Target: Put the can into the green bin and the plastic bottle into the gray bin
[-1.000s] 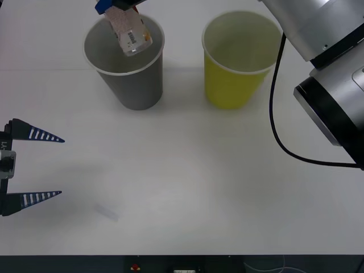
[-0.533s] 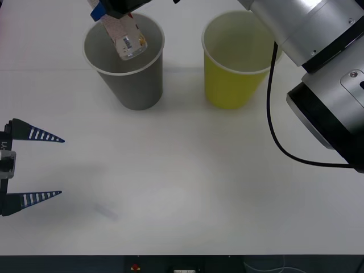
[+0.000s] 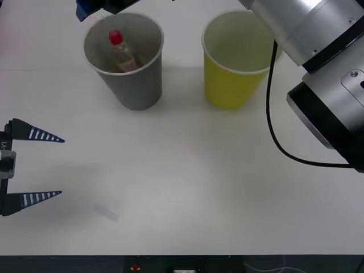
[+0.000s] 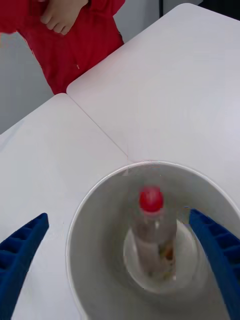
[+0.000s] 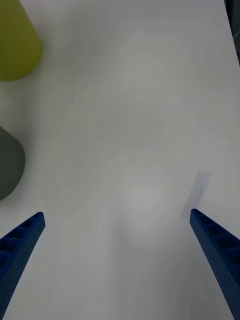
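Now the plastic bottle (image 3: 118,48) stands inside the gray bin (image 3: 133,85), upper left of the frame, right pincer (image 4: 120,250) released above; left pincer (image 3: 51,166) spread, idle at lower left.

Clear plastic bottle (image 4: 152,235), matt gray bin (image 3: 136,85)

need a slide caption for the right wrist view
Open right gripper above the gray bin, with the red-capped plastic bottle standing inside.
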